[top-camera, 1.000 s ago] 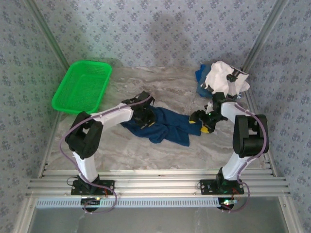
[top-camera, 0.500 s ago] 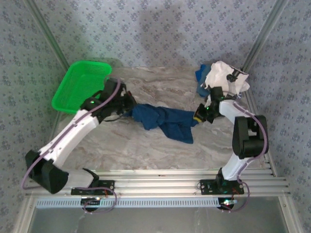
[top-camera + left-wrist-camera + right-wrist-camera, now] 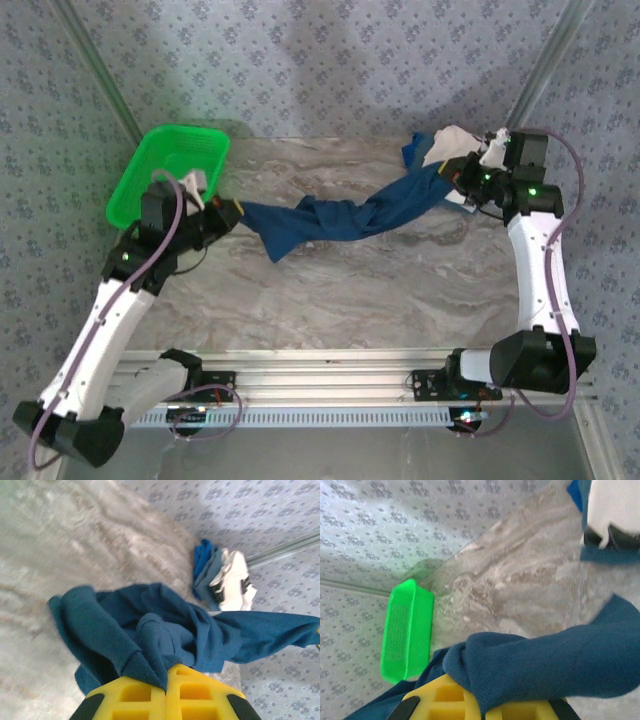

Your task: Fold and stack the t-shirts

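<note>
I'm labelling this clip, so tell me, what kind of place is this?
Most likely a robot lab test cell, not a home: two arms bolted to an aluminium rail, a marble-look table boxed in by patterned backdrop panels, with a blue t-shirt and green basket as props.

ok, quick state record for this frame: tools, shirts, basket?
left tool: shut on one end of the navy t-shirt, beside the green basket
right tool: shut on the shirt's other end, by the pile
navy t-shirt: bunched, stretched between both tools, unfolded
pile: white t-shirt and blue t-shirt together, far right corner
green basket: far left of the table
</note>
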You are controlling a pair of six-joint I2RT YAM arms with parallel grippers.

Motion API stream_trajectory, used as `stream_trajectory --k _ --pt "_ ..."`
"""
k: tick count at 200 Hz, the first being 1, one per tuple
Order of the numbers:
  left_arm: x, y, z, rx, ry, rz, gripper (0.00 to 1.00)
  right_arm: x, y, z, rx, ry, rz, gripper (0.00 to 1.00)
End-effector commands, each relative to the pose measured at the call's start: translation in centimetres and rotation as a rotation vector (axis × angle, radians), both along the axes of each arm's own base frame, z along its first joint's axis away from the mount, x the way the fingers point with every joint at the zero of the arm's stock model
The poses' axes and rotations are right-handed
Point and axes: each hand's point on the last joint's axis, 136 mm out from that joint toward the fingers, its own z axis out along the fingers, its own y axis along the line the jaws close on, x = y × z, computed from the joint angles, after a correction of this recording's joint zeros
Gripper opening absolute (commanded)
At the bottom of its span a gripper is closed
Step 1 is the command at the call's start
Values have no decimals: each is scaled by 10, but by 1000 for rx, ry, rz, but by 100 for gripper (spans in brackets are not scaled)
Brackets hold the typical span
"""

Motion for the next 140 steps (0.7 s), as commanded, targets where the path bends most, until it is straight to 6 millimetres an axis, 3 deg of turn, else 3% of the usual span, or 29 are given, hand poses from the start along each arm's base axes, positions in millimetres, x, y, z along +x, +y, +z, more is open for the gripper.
stream_trajectory --k 1,16,50,70,98,120,140 --pt "-13 7 -53 -31 120 40 0 -20 4 -39 61 165 -8 0" --pt "-20 16 -80 -42 183 89 0 -19 4 -53 65 206 -11 0" --pt "-23 26 -94 -13 201 125 0 -4 1 -67 -6 273 -2 0" --pt "-14 30 -108 14 244 136 0 13 4 -86 -45 328 22 0" --pt "7 32 -129 51 295 141 0 35 13 -129 -71 466 94 0" --pt "16 25 -98 62 216 87 0 37 26 -111 -126 428 129 0" --pt "9 29 -57 69 86 80 0 19 32 -86 -117 386 147 0"
